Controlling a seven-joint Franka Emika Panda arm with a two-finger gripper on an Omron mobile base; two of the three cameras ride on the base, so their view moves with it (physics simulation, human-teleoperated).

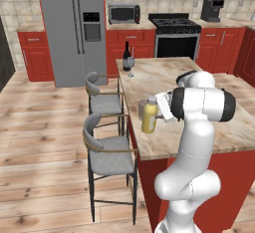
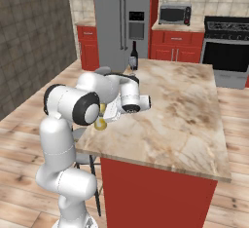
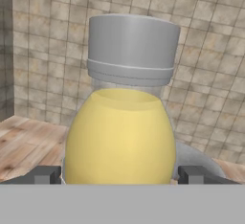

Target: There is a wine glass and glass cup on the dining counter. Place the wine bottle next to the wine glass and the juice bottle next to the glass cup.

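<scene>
Left base view: wine bottle stands just beside the wine glass at the dining counter's far corner; that half appears done. Gripper sits at the juice bottle near the counter's edge, fingers flanking its body; firm closure cannot be confirmed. Placement beside the glass cup appears done.

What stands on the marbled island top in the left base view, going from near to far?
Yellow rounded plastic juice bottle with a pale cap, at the gripper → small clear stemmed wine glass → dark glass wine bottle with a pale label, on the beige-brown marbled dining counter.
</scene>
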